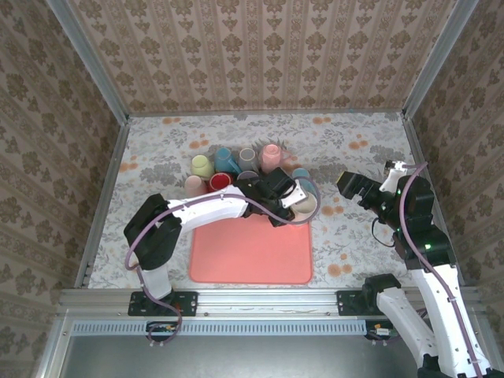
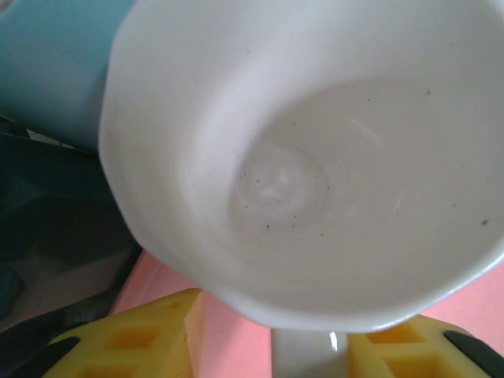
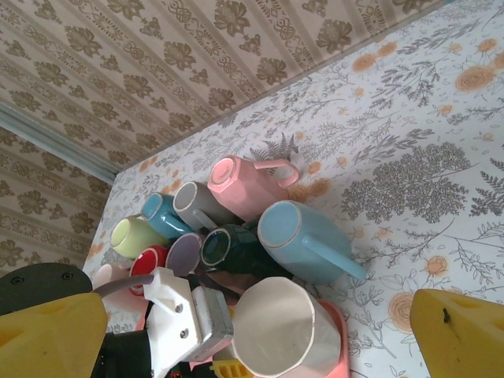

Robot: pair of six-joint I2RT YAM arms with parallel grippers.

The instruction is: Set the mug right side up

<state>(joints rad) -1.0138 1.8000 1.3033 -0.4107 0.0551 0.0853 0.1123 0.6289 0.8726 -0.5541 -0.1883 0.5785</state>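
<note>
Plain white mug (image 2: 299, 157) at left hand (image 2: 274, 350)

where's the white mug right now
Top view: white mug on the far right corner of the mat, beside the left gripper, in front of the light blue mug.

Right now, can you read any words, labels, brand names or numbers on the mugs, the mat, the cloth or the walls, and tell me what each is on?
None: there is no readable text anywhere.
White mug: plain inside and out.
Pink mug, blue mug, green mug: no print or logo.
Pink mat: bare.
Tablecloth and walls: flower patterns only, no writing.
</note>
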